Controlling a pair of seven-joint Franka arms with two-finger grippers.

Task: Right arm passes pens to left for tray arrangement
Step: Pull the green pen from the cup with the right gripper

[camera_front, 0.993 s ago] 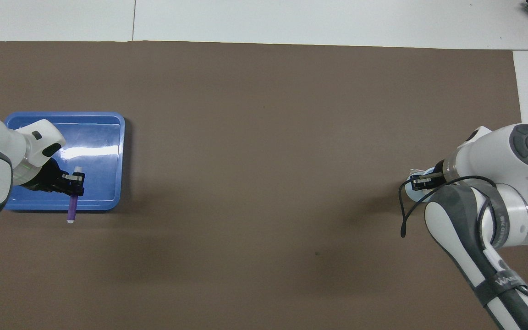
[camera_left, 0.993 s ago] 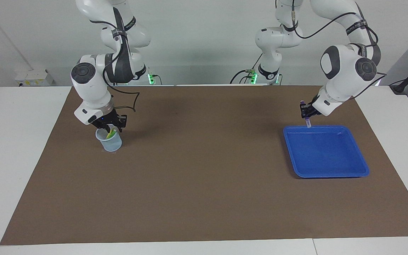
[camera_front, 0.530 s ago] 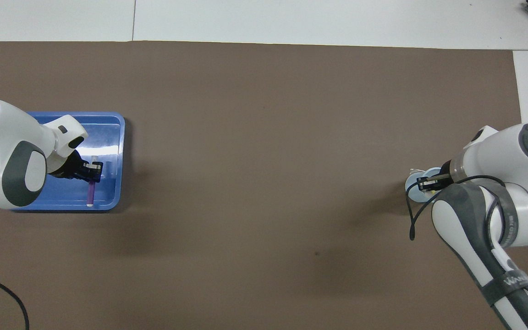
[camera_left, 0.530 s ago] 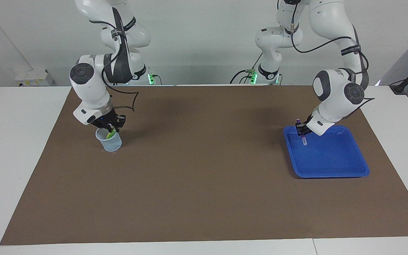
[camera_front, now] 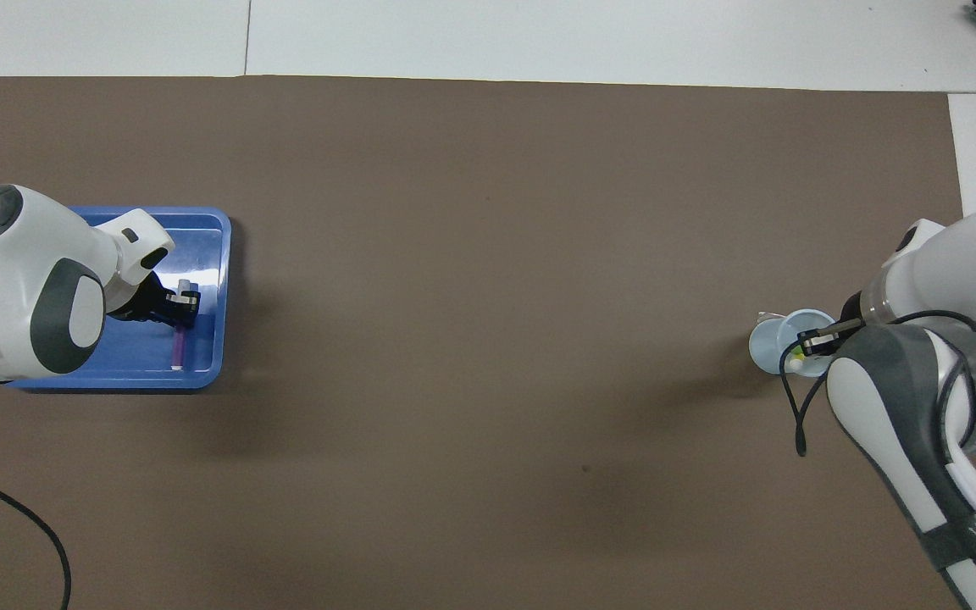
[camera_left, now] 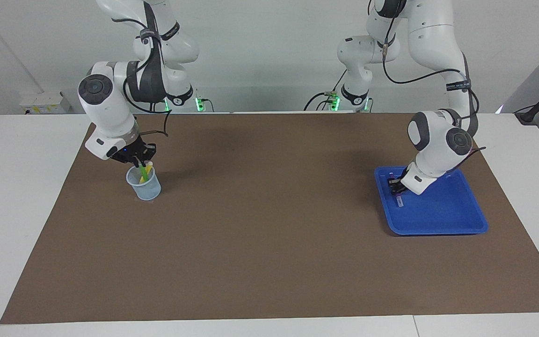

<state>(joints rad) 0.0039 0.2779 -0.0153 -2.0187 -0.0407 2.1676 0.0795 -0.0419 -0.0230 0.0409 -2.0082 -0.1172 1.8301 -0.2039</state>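
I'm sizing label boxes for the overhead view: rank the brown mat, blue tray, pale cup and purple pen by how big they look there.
1. brown mat
2. blue tray
3. pale cup, partly hidden by the right gripper
4. purple pen, slimmest, though about as long as the cup is wide

A plain brown table mat (camera_left: 269,234) is showing under a bright blue plastic tray (camera_left: 456,220), a slim purple pen (camera_front: 178,347), a pale blue cup (camera_left: 148,189) (holding green (camera_left: 143,175) and yellow pens (camera_left: 147,167)), and glossy white arms.
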